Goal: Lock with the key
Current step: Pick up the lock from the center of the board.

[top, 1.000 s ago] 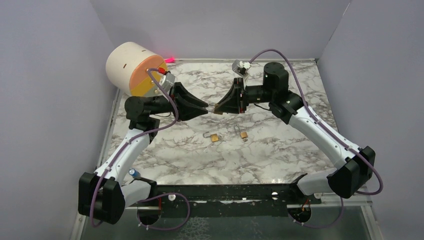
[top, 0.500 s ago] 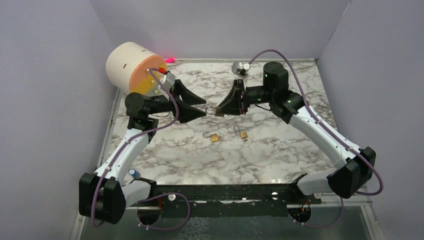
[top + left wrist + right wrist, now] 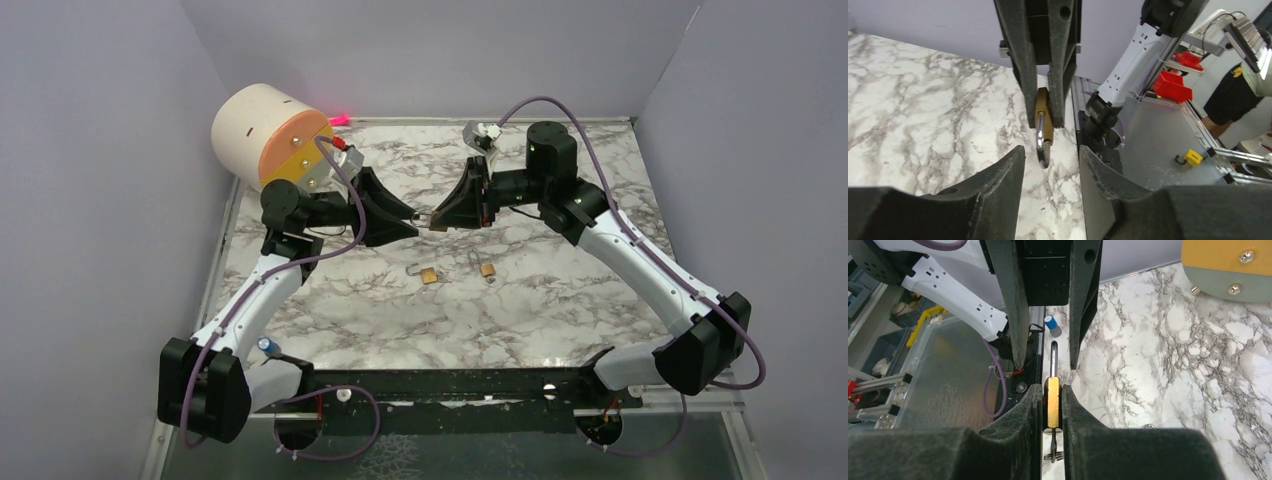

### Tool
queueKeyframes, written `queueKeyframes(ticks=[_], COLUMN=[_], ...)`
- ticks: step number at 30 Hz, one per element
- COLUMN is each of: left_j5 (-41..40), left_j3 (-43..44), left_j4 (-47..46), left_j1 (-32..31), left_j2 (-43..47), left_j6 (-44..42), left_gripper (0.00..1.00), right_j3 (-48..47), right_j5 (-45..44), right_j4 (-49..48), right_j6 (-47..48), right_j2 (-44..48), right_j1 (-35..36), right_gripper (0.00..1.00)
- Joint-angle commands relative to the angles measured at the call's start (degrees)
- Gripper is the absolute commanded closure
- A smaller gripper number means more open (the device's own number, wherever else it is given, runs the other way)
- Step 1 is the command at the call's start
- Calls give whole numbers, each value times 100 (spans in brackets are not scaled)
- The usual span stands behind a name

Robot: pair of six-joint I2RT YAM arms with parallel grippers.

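Lock (image 3: 1052, 401) held off the table (image 3: 560, 290), centre of the top view – brass body pinched flat between the right gripper (image 3: 1051, 388) fingers, closed tight on it. Shackle (image 3: 1040, 145) points at the left gripper (image 3: 1050, 150), whose fingers stand moderately apart, one each side of the shackle tip, not touching it. Second lock (image 3: 428, 275) and third lock (image 3: 488, 269) lie on the marble just below – near each other, apart. Drum (image 3: 262, 135) in upper left
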State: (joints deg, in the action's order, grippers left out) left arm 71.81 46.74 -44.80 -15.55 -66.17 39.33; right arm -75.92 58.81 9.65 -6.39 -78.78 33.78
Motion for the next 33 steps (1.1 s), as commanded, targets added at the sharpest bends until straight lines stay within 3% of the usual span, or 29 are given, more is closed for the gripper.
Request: queueKeyframes(ticks=[1,9,11,14,21,23,27,29,33], left_j5=[346,304,364,403,392,285,-13,-108,-267], left_j3=[179,166,160,147,90,111,166,176,191], left_j4=[-33,-30,-22,-23,-14,-12,-112,-285,-738], left_j1=[-106,-106,-106,-106,-151,-190,-243,-274,-292], left_j2=[-55,-8,13,12,122,156,186,188,175], left_j6=[-71,-202,-220,-233,-337,-331,-203,-103,176], left_gripper=[57,64,73,100,100,100,100,100,100], right_j3=[-239,-231,-230,-239,-308,-274,200,483,972], right_j5=[183,214,227,272,57,-128,-558,-611,-535], right_j4=[-181,-156,-163,-166,-131,-171,-663,-1156,-1934], right_j6=[-70,-55,-66,-67,-79,-68,-25,-98,-324], right_j2=[-55,-112,-139,-170,-265,-225,200,419,684], right_j1=[6,-1,6,6,3,5,1,-26,-128], right_gripper=[99,99,99,99,99,79,54,48,48])
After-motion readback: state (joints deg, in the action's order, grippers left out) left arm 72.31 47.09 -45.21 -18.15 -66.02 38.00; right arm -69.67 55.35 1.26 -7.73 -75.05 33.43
